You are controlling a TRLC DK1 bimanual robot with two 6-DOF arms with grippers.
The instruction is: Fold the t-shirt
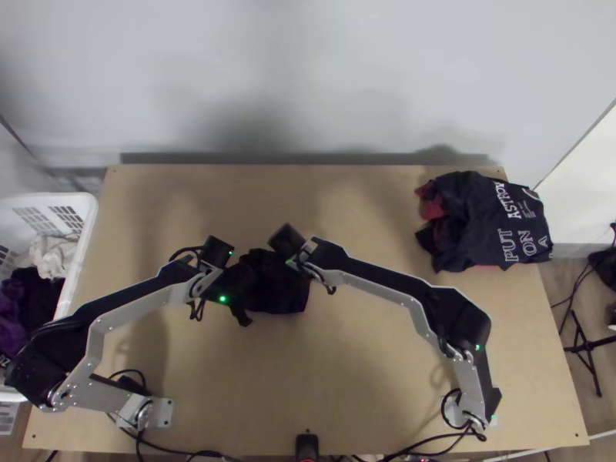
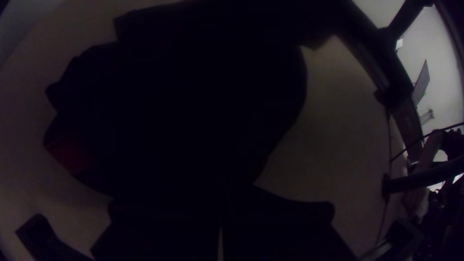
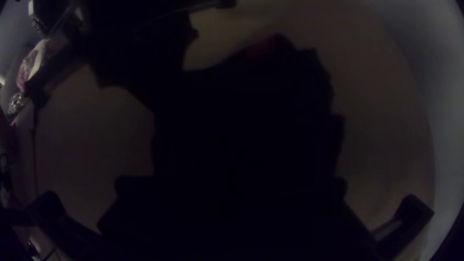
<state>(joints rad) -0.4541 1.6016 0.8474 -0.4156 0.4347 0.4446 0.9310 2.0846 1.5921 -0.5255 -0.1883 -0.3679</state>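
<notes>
Top view: dark t-shirt [image 1: 279,290] bunched around mid-counter [image 1: 362,369], left claw [image 1: 222,290] and right claw [image 1: 299,260] at its opposite sides; can't tell if either's spread, pressed together or pinching cloth.

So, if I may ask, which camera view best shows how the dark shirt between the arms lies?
The top view, I'd say: it shows the dark shirt bunched on the table, though the arms hide parts. Both wrist views show mostly its black outline, with a dull red patch near one edge.
</notes>
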